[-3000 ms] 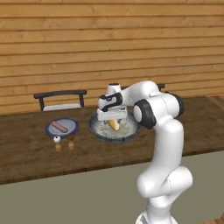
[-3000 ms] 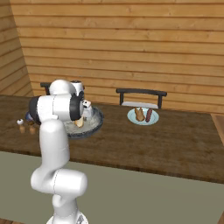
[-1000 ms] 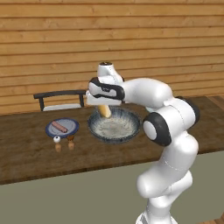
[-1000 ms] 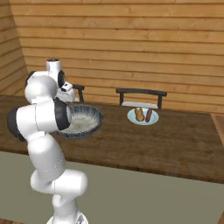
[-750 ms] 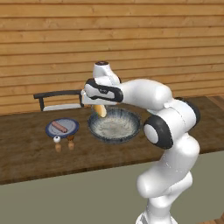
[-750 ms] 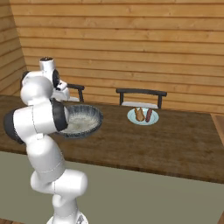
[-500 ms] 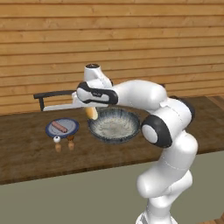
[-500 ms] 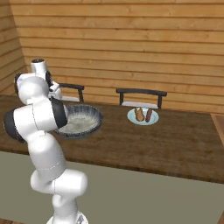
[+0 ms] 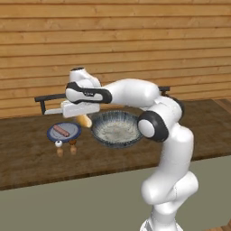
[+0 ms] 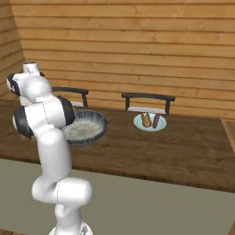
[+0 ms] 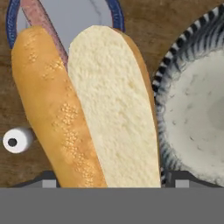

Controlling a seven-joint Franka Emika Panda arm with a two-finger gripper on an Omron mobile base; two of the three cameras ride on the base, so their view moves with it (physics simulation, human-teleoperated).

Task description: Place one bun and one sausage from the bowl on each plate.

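Gripper (image 9: 84,118): spread wide around the bun (image 11: 92,109), carrying it clear of the bowl (image 9: 116,129).
Plate (image 9: 64,131): near desk's left end, holds a sausage (image 9: 61,131); bun goes beside it.

Golden-brown bun (image 11: 87,109), pale cut face; blue-rimmed plate (image 11: 114,13).

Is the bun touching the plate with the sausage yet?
Apart. In the left base view the bun hangs from the claw above the table, between the plate and the bowl, with wood visible between it and the plate's rim.
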